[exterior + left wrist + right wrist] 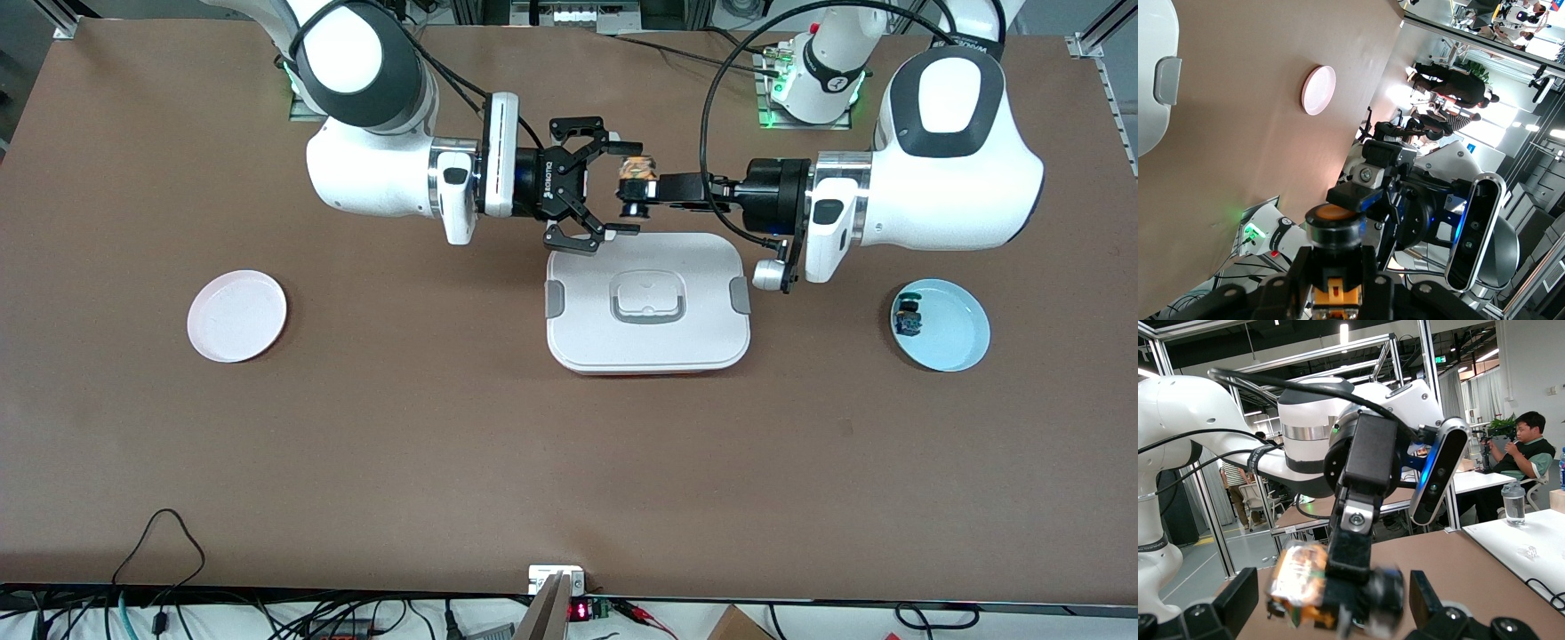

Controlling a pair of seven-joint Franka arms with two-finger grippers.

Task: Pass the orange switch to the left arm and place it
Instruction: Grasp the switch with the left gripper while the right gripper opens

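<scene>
While the left gripper (637,190) clenches the orange switch (637,169) in the air, high above the table, the right gripper (613,189) faces it with its 2 fingers (625,148) spread wide on either side of the switch, not touching it. A pink plate (236,316) lies toward the right arm's end of the table. A blue plate (951,333) toward the left arm's end holds a blue switch (908,318).

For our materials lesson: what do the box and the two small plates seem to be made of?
Box: likely moulded plastic; smooth white matte lid, rounded corners, grey clips.
Pink plate and blue plate: probably plastic or glazed ceramic; even colour, smooth surfaces, thin rims. The look leaves it open.
</scene>
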